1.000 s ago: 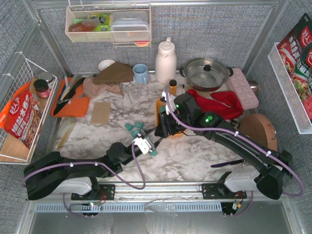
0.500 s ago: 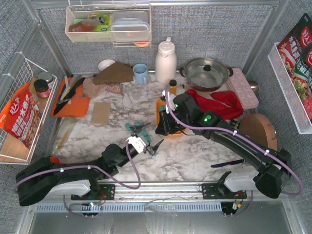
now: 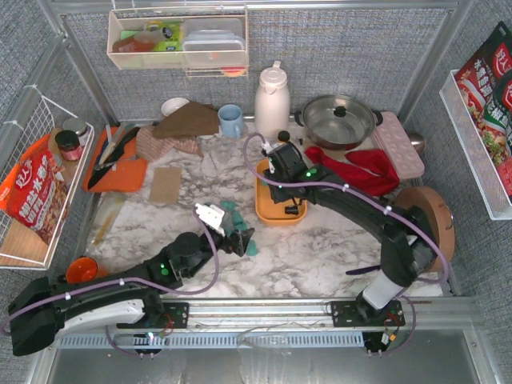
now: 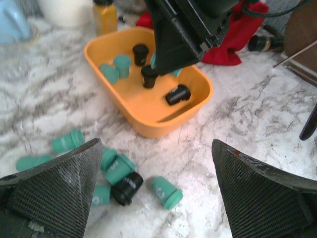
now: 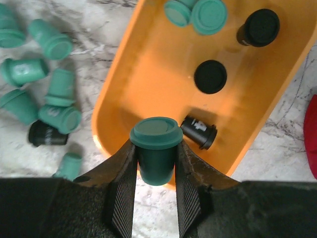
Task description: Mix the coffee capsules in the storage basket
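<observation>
The storage basket [image 3: 277, 214] is an orange tray on the marble top. Inside it [image 5: 148, 74] are three black coffee capsules [image 5: 210, 77] and two teal ones [image 5: 209, 15]. My right gripper [image 5: 155, 154] is shut on an upright teal capsule [image 5: 156, 133], held above the basket's near end. That gripper [image 3: 280, 180] hangs over the basket. Several loose teal capsules [image 4: 167, 192] and a black one [image 4: 127, 188] lie on the table just to the left of the basket [image 4: 148, 130]. My left gripper [image 4: 158, 196] is open wide above them and holds nothing. It [image 3: 237, 238] sits left of the basket.
A yellow bottle [image 3: 283, 142] and a white thermos [image 3: 272, 100] stand close behind the basket, and a red cloth lies to its right. A pot [image 3: 340, 120], a pink egg tray [image 3: 398, 144] and a round wooden board [image 3: 424, 212] are to the right. A blue mug [image 3: 231, 120] is at the back.
My left gripper has opened wide and its arm has drawn back to the left. My right gripper has shut on a teal capsule and moved over the basket.
</observation>
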`<state>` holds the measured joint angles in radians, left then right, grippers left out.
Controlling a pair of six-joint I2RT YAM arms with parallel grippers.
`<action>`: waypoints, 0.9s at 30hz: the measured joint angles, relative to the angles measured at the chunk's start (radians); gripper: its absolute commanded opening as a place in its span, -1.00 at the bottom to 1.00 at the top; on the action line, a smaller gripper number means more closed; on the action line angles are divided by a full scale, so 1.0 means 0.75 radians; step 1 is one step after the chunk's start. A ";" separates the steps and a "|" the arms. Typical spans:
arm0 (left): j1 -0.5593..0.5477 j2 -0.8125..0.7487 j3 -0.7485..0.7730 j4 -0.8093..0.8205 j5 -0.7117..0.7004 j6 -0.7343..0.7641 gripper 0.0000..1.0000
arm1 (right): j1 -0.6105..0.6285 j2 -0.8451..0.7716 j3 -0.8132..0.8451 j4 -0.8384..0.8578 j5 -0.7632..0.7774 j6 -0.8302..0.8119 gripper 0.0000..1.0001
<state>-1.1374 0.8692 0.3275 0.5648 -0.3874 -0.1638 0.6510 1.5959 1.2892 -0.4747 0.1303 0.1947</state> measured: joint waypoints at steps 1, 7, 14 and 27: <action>0.000 0.000 0.018 -0.063 -0.019 -0.048 0.98 | -0.010 0.031 0.008 0.004 0.008 -0.006 -0.60; 0.001 0.034 0.072 -0.332 -0.124 -0.286 0.98 | -0.043 0.196 0.021 0.043 0.028 -0.012 -0.20; 0.000 0.121 0.120 -0.511 -0.254 -0.560 0.98 | -0.066 0.299 0.019 0.049 0.028 0.004 0.21; 0.000 0.417 0.376 -0.760 -0.223 -0.779 0.68 | -0.066 0.102 -0.023 0.016 0.053 0.008 0.54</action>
<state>-1.1374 1.1816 0.6098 -0.0051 -0.5545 -0.7483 0.6014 1.6722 1.2716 -0.4625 0.1703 0.2008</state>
